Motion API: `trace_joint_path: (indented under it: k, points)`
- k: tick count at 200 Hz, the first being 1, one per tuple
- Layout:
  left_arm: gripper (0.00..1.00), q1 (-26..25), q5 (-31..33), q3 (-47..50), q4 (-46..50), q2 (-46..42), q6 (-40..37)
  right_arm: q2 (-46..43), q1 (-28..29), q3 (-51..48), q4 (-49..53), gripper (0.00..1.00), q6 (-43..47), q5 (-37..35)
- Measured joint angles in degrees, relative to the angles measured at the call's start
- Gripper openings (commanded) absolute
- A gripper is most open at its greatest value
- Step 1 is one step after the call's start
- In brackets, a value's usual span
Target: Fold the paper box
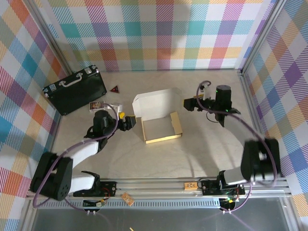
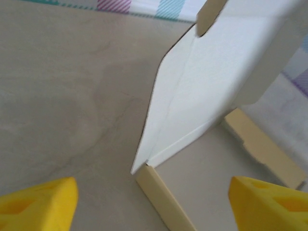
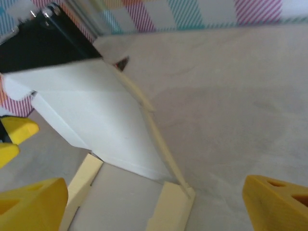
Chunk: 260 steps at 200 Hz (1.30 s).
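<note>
I see the left end effector [image 2: 154, 204] spread wide, a corner of the paper box [image 2: 207, 82] between its tips.

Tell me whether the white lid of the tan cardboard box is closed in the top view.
No, the tan cardboard box has its white lid raised, leaving the inside uncovered.

Black case [image 1: 74, 91], red triangle [image 1: 114, 88]

The left pincer [image 1: 126, 121] was held open, yellow fingertips [image 2: 41, 204] spread wide, and was pointed rightward. The right pincer [image 1: 186, 103] was likewise held open, pointed leftward.
</note>
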<state>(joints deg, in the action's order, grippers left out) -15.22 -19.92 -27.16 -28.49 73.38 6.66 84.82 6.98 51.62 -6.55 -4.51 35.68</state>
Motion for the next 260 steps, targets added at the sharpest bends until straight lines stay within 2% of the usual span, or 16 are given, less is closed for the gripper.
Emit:
trace_joint_path:
  k: [12,36,46,53,75,96,133,160,233,260]
  points:
    - [0.57,0.00,0.00,-2.78,-0.11,3.74,-0.31,5.88,0.31,2.38,1.77,0.73,3.39,2.80]
    - [0.41,-0.02,0.00,-7.30,-0.20,8.37,-0.22,12.48,2.29,8.35,8.15,0.54,8.37,5.44]
    - [0.26,-0.20,-0.09,-8.92,-0.17,9.99,-0.28,13.86,3.58,10.97,9.68,0.45,9.38,5.20]
    - [0.19,-0.48,-0.17,-9.92,-0.13,11.08,0.09,14.45,4.59,12.44,10.08,0.38,9.99,4.68]
    - [0.07,-1.68,0.63,-12.11,-0.04,13.16,0.85,15.13,8.20,15.21,10.54,0.19,11.41,-0.37]
    - [0.00,-3.89,6.08,-13.20,1.70,12.90,1.60,15.13,11.19,15.15,9.70,0.01,10.69,-9.66]
    - [0.00,-9.29,16.90,-14.12,5.90,11.43,2.14,13.53,16.04,11.80,5.22,0.01,5.57,-24.76]
    - [0.00,-11.63,22.73,-12.13,5.05,9.88,2.10,8.81,21.24,4.70,-1.38,0.01,4.94,-34.42]
    - [0.00,-14.21,26.27,2.32,-9.86,4.24,0.33,1.33,33.20,-16.50,-27.98,0.00,6.86,-50.16]
    - [0.01,-15.47,26.69,5.38,-11.89,1.38,-0.37,-0.66,36.50,-21.00,-33.51,0.00,9.25,-53.79]
